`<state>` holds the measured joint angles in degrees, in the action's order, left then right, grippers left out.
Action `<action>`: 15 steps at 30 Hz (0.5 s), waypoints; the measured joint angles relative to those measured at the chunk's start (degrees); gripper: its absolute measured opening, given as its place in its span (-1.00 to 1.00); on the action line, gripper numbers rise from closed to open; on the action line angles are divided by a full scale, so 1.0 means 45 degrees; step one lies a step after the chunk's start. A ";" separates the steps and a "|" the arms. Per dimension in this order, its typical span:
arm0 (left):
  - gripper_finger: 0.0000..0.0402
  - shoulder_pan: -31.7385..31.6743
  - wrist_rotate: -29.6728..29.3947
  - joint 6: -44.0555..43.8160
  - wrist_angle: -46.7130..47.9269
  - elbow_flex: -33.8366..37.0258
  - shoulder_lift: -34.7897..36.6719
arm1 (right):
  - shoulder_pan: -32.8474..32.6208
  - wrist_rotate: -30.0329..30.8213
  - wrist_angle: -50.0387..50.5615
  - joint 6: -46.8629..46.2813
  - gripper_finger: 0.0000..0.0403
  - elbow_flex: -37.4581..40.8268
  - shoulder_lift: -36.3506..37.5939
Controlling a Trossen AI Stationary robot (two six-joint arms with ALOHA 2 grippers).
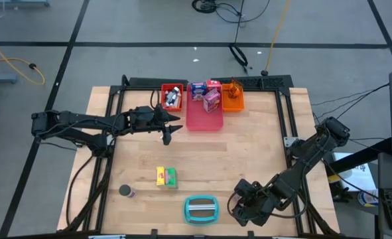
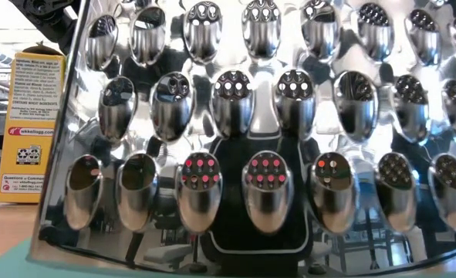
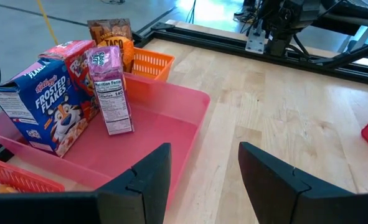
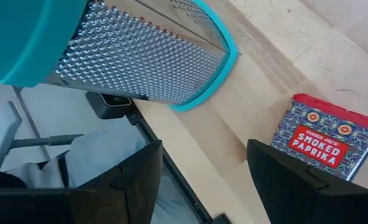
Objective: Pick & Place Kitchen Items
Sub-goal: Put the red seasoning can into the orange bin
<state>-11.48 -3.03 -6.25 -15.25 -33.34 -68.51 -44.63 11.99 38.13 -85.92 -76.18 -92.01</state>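
We counted three trays at 12 o'clock on the desk (image 1: 249, 143): a red tray (image 1: 172, 97), a pink tray (image 1: 204, 119) and an orange tray (image 1: 233, 101). The pink tray held three boxes, all upright: a blue-white Frosted Flakes box (image 3: 37, 106), a red-white cereal box (image 3: 75, 62) and a purple packet (image 3: 111, 90) with its nutrition panel facing the left wrist camera. A taco packet (image 3: 112, 37) stood in the orange tray. Several small bottles (image 1: 172, 98) sat in the red tray; we could not count them.

At 7 o'clock a yellow box (image 1: 160, 176) and a green box (image 1: 172, 176) lay touching, long axes running 12 to 6. A dark can (image 1: 125, 191) stood nearby at 8 o'clock. A smoked paprika tin (image 4: 329, 139) lay near the teal-rimmed grater (image 1: 201, 208) at 6 o'clock.

The left claw (image 1: 170, 129) hovered just beside the pink tray, fingers parted, empty. The right claw (image 1: 239, 206) sat at 5 o'clock beside the grater, fingers spread, gripping nothing.
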 joint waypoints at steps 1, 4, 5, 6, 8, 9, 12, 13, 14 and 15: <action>-0.07 -0.0001 0.0000 0.0002 0.0000 0.0000 0.0000 | -0.0004 0.0001 -0.0088 0.0020 0.12 0.0000 0.0000; -0.07 0.0003 0.0000 0.0002 0.0000 0.0000 0.0000 | -0.0004 0.0024 -0.0151 0.0051 0.12 0.0000 0.0000; -0.07 0.0003 0.0001 0.0002 0.0000 0.0000 0.0000 | -0.0004 0.0024 -0.0157 0.0051 0.12 0.0000 0.0000; -0.07 0.0001 0.0002 0.0002 0.0000 0.0000 0.0000 | -0.0004 0.0036 -0.0174 0.0076 0.12 0.0000 0.0000; -0.07 0.0003 0.0000 0.0002 0.0000 0.0000 0.0000 | -0.0004 0.0076 -0.0181 0.0238 0.12 0.0000 0.0000; -0.07 0.0001 0.0005 0.0002 0.0000 0.0000 0.0000 | -0.0004 0.0078 -0.0161 0.0250 0.12 0.0000 0.0000; -0.07 0.0002 0.0001 0.0002 0.0000 0.0000 0.0000 | -0.0004 0.0087 -0.0170 0.0252 0.12 0.0000 0.0000; -0.07 0.0001 0.0004 0.0002 0.0000 0.0000 0.0000 | -0.0009 0.0087 -0.0229 0.0269 0.12 0.0000 0.0000; -0.07 0.0003 0.0005 0.0002 -0.0005 0.0000 0.0000 | -0.0023 0.0087 -0.0271 0.0284 0.12 0.0000 0.0000; -0.07 0.0003 0.0001 0.0002 0.0000 0.0000 0.0000 | -0.0028 0.0083 -0.0278 0.0279 0.12 0.0000 0.0000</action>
<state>-11.46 -3.02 -6.24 -15.25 -33.34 -68.51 -44.75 12.36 36.88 -84.66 -76.18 -92.01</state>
